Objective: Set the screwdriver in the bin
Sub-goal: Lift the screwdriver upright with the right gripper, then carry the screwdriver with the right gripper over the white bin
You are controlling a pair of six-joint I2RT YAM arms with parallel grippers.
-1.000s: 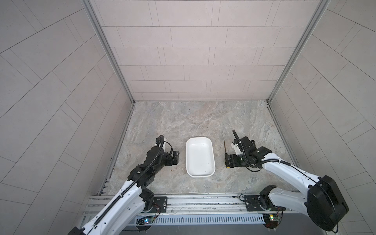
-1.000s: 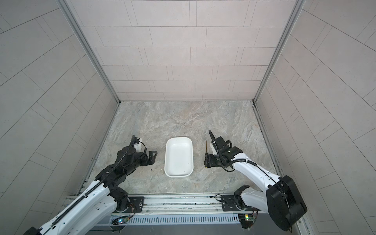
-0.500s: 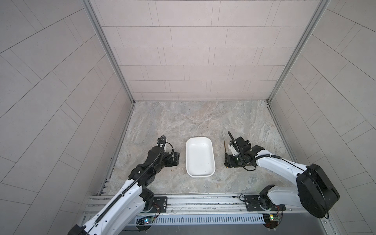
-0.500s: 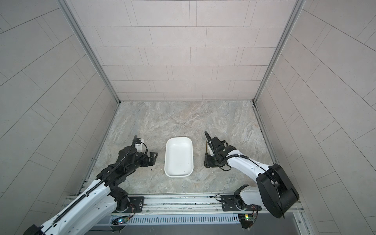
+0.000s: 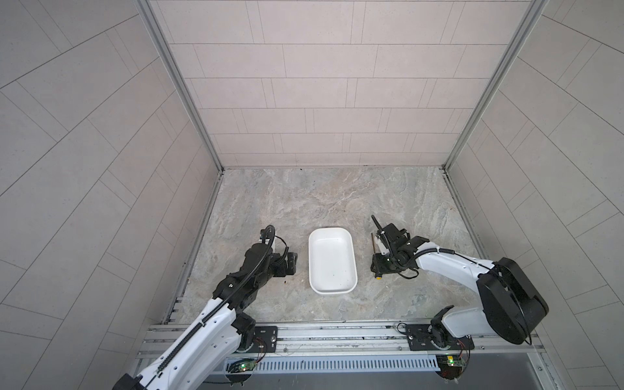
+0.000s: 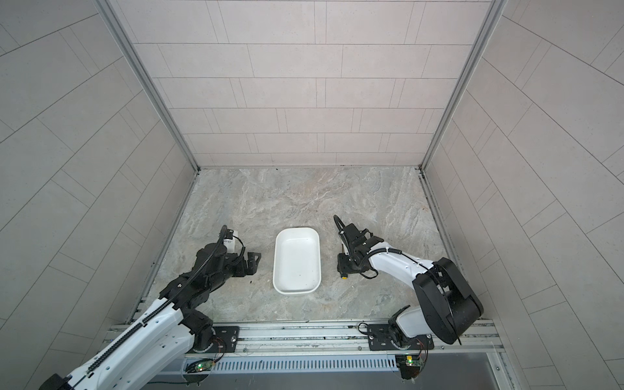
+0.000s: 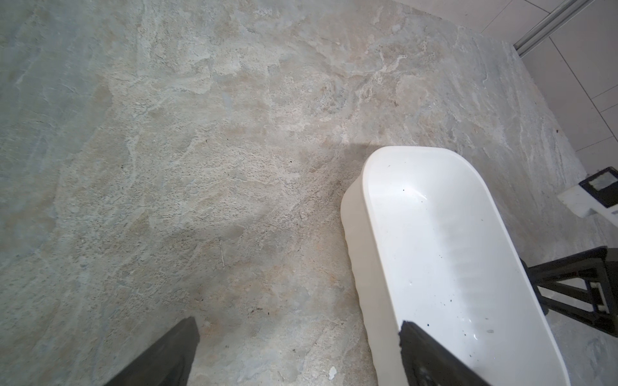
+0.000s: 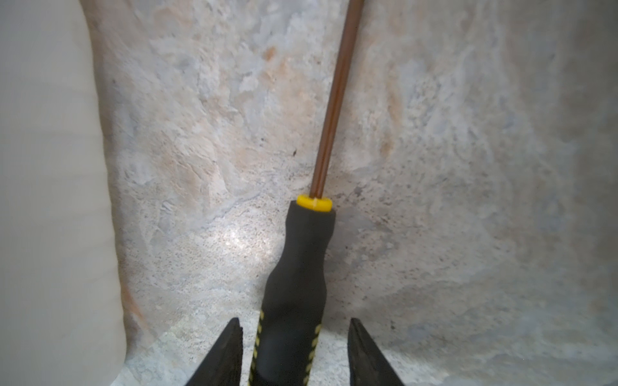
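Idly, the left gripper (image 5: 291, 262) hangs wide and empty beside the bin (image 5: 331, 260), near the front edge of the table (image 5: 320, 202). Right of it the screwdriver (image 8: 297, 267) lies flat. The right gripper (image 8: 294, 322) straddles its handle, jaws narrow with gaps showing, likely lining up a pinch.

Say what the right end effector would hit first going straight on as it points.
Likely the screwdriver: its black handle lies between the parted fingers of the right end effector, with the table right beneath; depth is unclear.

screwdriver (image 8: 296, 267) handle btwn R gripper (image 8: 294, 320) jaws, gaps both sides, white bin (image 8: 50, 200) alongside, marble top (image 8: 468, 200)
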